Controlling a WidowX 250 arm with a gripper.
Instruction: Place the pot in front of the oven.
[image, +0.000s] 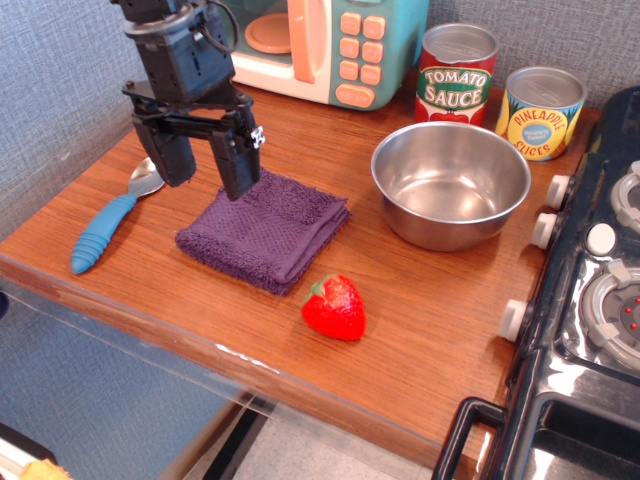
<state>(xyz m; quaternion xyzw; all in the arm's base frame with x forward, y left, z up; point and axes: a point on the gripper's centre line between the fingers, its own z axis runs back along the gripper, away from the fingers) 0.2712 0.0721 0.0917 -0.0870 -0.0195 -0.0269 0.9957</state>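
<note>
Steel pot right of purple cloth, jaws apart above cloth, empty

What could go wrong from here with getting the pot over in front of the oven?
1. The gripper is open above the purple towel's left edge, far from the pot; a low traverse could snag the towel.
2. The pot is wide and handleless, so only a rim pinch seems possible; it may slip.
3. The tomato sauce can sits close behind the pot and could be knocked.
</note>
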